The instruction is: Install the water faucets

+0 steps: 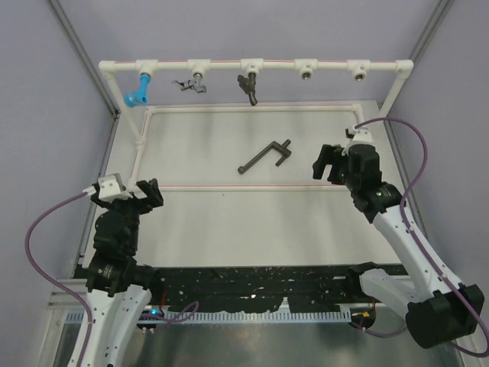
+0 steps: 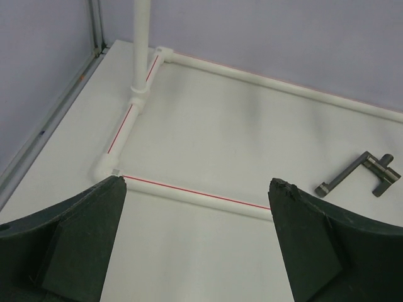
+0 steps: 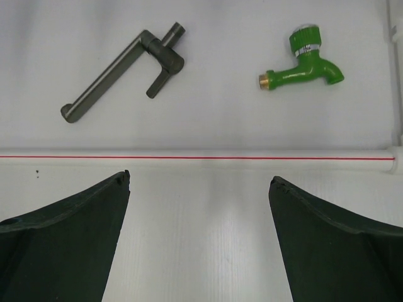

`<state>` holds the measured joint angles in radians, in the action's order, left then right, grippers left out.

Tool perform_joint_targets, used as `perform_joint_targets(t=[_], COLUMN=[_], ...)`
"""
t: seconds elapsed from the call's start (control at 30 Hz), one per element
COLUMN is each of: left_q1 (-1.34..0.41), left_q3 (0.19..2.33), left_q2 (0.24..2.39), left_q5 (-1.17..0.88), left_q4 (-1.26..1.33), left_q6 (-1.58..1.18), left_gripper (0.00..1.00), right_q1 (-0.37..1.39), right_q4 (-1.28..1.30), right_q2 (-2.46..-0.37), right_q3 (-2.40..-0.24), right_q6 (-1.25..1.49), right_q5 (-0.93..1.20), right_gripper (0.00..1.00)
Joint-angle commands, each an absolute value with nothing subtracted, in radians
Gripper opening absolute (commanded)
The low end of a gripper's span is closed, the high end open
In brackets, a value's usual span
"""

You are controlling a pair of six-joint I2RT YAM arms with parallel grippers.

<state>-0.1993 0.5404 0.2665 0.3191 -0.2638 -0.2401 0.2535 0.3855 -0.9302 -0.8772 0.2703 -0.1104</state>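
On the white pipe frame [image 1: 221,65] at the back, a bright blue faucet [image 1: 137,95], a silver chrome one [image 1: 195,82] and a dark bronze one [image 1: 249,86] sit in the three left sockets. The two right sockets [image 1: 306,71] are bare. The dark T-handled faucet [image 1: 265,157] lies flat on the table and also shows in the right wrist view [image 3: 123,69] and the left wrist view [image 2: 360,173]. The green faucet [image 3: 302,63] lies on its side beyond my right gripper [image 3: 199,179]; the top view hides it. My right gripper [image 1: 327,162] is open and empty. My left gripper [image 1: 145,195] is open and empty at the frame's near left corner [image 2: 196,185].
A low white pipe rectangle with red lines [image 1: 229,186] lies on the table and encloses the loose faucets; its near rail [image 3: 201,157] runs just ahead of the right fingers. Purple walls close in both sides. A pale slotted cable duct [image 1: 252,287] runs along the near edge.
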Motion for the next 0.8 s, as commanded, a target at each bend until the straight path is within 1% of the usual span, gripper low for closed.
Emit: perform_joint_targets(t=[0.0, 0.13, 0.27, 0.43, 0.63, 0.67, 0.77], left_q1=[-0.204, -0.204, -0.204, -0.206, -0.206, -0.206, -0.206], left_q3=[0.630, 0.670, 0.744, 0.839, 0.994, 1.027, 1.147], left_q2=[0.411, 0.573, 0.777, 1.044, 1.378, 1.425, 1.566], left_q5=[0.304, 0.239, 0.192, 0.132, 0.071, 0.064, 0.043], left_q4=[-0.408, -0.433, -0.446, -0.394, -0.353, -0.357, -0.415], left_q6=[-0.354, -0.380, -0.379, -0.394, -0.399, -0.397, -0.390], left_gripper=[1.00, 1.00, 1.00, 1.00, 0.98, 0.97, 0.95], right_q1=[0.253, 0.255, 0.253, 0.250, 0.245, 0.245, 0.245], right_q4=[0.377, 0.344, 0.281, 0.247, 0.178, 0.163, 0.140], right_q2=[-1.078, -1.184, -1.241, -1.290, -1.351, -1.367, -1.408], right_q3=[-0.925, -0.933, -0.916, -0.919, -0.916, -0.914, -0.907], right_q6=[0.345, 0.348, 0.339, 0.325, 0.353, 0.370, 0.397], right_q5=[-0.097, -0.075, -0.083, -0.075, -0.015, 0.024, 0.055], right_gripper=[0.95, 0.95, 0.95, 0.95, 0.95, 0.95, 0.95])
